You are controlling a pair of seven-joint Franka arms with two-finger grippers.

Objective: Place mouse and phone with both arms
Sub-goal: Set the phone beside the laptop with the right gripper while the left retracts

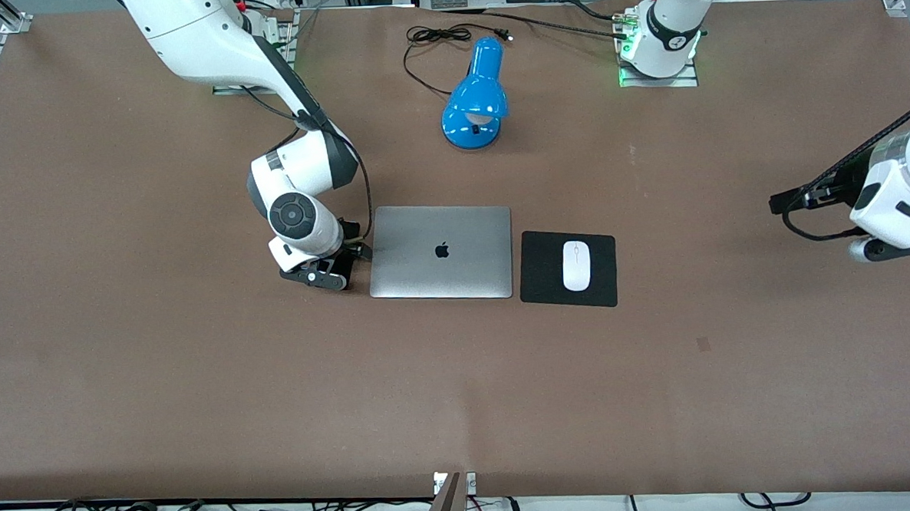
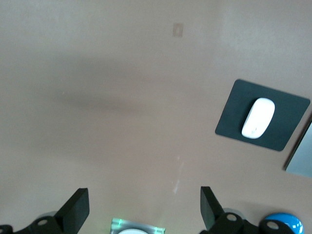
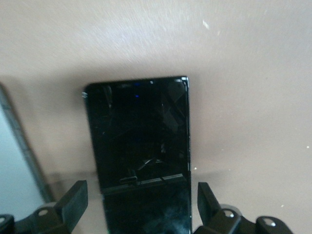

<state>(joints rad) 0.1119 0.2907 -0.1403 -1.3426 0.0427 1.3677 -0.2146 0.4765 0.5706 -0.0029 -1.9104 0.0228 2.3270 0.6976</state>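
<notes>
The white mouse (image 1: 576,265) lies on a black square pad (image 1: 540,271) beside the closed laptop, toward the left arm's end; it also shows in the left wrist view (image 2: 258,118). The black phone (image 3: 139,141) lies flat on the table beside the laptop, toward the right arm's end. My right gripper (image 1: 319,274) hangs low over it, open, with a finger on either side of the phone and clear of it (image 3: 141,207). In the front view the phone is hidden under that gripper. My left gripper (image 1: 889,250) is open and empty (image 2: 144,209), raised over bare table at the left arm's end.
A closed silver laptop (image 1: 441,252) lies mid-table between phone and pad. A blue desk lamp (image 1: 475,93) with a black cord stands farther from the front camera than the laptop. The brown table (image 1: 461,393) is bare nearer the front camera.
</notes>
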